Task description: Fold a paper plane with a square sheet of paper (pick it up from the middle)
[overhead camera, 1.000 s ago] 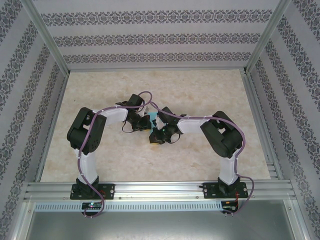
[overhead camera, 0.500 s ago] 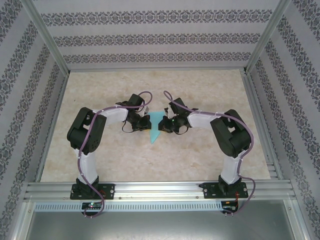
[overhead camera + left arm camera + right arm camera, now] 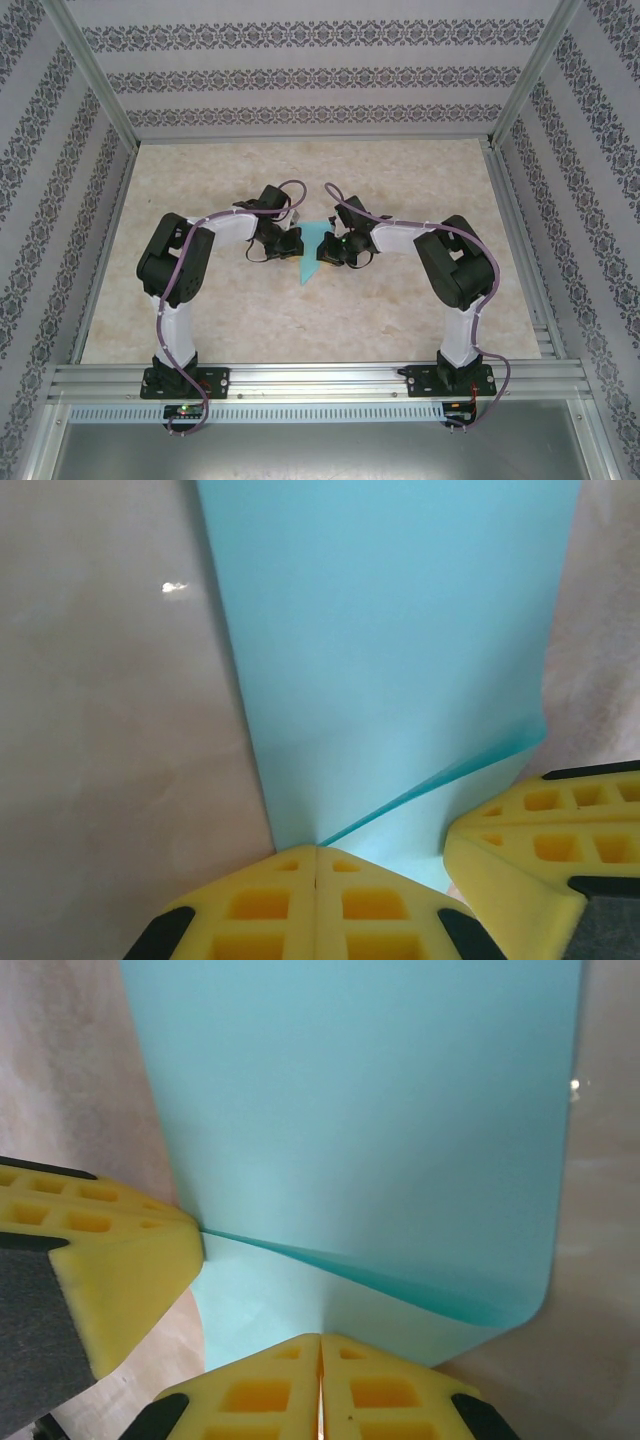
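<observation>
at the middle of the table (image 3: 400, 180), the left end effector (image 3: 293, 243) and right end effector (image 3: 325, 250) both pinch the sheet of paper (image 3: 311, 252), already creased into a narrow wedge; wing folds seem left to do.

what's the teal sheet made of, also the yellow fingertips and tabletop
The sheet looks like thin matte paper, curling at a fold. The yellow fingertips seem moulded rubber or foam, matte, with square pockets. The tabletop is glossy and marble-patterned, perhaps laminate; it shows a glint.
</observation>
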Robot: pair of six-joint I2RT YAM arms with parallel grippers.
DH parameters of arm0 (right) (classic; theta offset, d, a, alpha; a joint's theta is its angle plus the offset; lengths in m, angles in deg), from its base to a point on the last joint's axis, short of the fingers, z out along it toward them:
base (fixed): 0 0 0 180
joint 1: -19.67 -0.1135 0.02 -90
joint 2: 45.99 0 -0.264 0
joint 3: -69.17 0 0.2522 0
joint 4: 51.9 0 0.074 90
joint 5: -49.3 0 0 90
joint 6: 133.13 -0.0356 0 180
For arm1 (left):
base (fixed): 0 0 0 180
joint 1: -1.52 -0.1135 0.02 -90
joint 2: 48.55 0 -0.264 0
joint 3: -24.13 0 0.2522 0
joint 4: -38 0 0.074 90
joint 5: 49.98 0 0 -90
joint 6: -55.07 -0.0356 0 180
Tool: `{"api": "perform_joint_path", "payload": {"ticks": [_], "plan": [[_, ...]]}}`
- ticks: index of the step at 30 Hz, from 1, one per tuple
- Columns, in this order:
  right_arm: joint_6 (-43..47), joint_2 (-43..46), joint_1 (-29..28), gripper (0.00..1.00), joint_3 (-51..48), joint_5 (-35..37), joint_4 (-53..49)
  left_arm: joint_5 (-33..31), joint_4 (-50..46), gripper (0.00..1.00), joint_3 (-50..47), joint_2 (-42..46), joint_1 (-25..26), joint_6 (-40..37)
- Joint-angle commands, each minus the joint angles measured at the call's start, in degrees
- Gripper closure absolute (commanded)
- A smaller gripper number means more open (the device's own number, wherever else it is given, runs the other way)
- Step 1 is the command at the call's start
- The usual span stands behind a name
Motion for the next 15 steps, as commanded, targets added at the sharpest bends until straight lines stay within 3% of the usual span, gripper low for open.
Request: {"api": "perform_joint_path", "payload": {"ticks": [1, 4, 7, 10, 15], "plan": [[-1.41, -0.63, 0.47, 0.91, -1.00, 1.95, -0.49, -1.99, -1.58, 0.94, 2.70, -0.76, 0.40, -1.19], [-2.58, -0.56, 0.46, 0.91, -1.14, 2.98, -0.73, -3.41, -1.59, 0.83, 3.05, 0.44, 0.36, 0.88], [-4.16, -0.49, 0.50, 0.91, -1.67, 3.64, -0.38, -5.27, 0.04, 0.65, 1.29, 3.56, 0.35, 3.75], [-5.34, -0.21, 0.46, 0.91, -2.14, 3.93, 0.26, -5.49, 3.54, 0.56, -2.75, 7.97, 0.53, 6.92], [-5.74, -0.12, 0.46, 0.91, -2.14, 4.30, -0.31, -2.64, 10.20, 0.58, -10.31, 14.83, 1.76, 11.17]]}}
